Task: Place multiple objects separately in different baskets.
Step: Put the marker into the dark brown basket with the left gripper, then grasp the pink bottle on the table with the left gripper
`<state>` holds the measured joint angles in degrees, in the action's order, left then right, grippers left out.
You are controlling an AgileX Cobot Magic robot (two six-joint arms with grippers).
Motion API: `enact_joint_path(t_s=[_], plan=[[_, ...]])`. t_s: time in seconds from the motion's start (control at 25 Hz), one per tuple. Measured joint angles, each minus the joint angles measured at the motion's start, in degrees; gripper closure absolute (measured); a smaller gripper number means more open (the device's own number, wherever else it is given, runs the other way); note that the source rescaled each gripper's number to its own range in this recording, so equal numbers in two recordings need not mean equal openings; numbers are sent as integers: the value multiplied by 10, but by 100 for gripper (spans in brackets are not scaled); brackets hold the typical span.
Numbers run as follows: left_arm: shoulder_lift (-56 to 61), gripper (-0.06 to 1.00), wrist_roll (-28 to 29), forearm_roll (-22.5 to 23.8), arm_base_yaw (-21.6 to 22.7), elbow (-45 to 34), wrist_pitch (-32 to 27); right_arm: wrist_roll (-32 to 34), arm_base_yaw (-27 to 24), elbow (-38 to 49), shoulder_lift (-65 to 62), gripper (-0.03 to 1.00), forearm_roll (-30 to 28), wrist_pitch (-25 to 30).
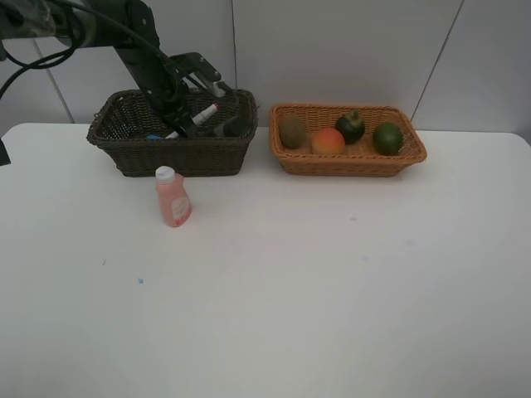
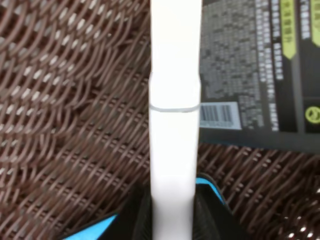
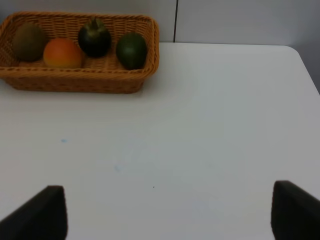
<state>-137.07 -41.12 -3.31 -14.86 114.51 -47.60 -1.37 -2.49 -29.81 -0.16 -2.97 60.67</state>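
While left fingers (image 2: 172, 210) clamp marker (image 2: 174, 100) over dark basket (image 2: 65, 100), early release risks bounce-out (right fingers (image 3: 165, 215) wide, idle); pink bottle (image 1: 172, 197) on bench (image 1: 332, 290).

Pink bottle (image 1: 172, 197) before dark basket (image 1: 124, 153).

A white counter (image 1: 332, 282) fills most of the exterior high view, its surface matte with a few faint bluish specks near its middle and left part. Behind the counter's far edge stands a pale grey wall (image 1: 348, 50) of flat panels, split by thin dark seams. At the counter's right far corner the edge is rounded.
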Motion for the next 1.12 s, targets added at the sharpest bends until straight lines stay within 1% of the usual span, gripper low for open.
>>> enact_joint_path(t_s=[0.04, 0.08, 0.2, 0.24, 0.28, 0.36, 0.44, 0.68, 0.92, 1.12], plan=[[1, 86, 8, -1, 0, 0, -1, 0, 0, 0, 0, -2, 0, 0], [1, 74, 20, -3, 0, 0, -1, 0, 0, 0, 0, -2, 0, 0], [3, 19, 51, -8, 0, 0, -4, 0, 0, 0, 0, -2, 0, 0], [5, 7, 55, -10, 0, 0, -7, 0, 0, 0, 0, -2, 0, 0], [6, 1, 55, -13, 0, 0, -8, 0, 0, 0, 0, -2, 0, 0], [9, -4, 55, -14, 0, 0, -10, 0, 0, 0, 0, -2, 0, 0], [10, -5, 55, -14, 0, 0, -10, 0, 0, 0, 0, -2, 0, 0], [14, -5, 51, -14, 1, 0, -10, 0, 0, 0, 0, -2, 0, 0], [42, -5, 36, -8, 1, 0, -14, 0, 0, 0, 0, -2, 0, 0], [79, -5, 20, -5, 1, 0, -50, 0, 0, 0, 0, -2, 0, 0]])
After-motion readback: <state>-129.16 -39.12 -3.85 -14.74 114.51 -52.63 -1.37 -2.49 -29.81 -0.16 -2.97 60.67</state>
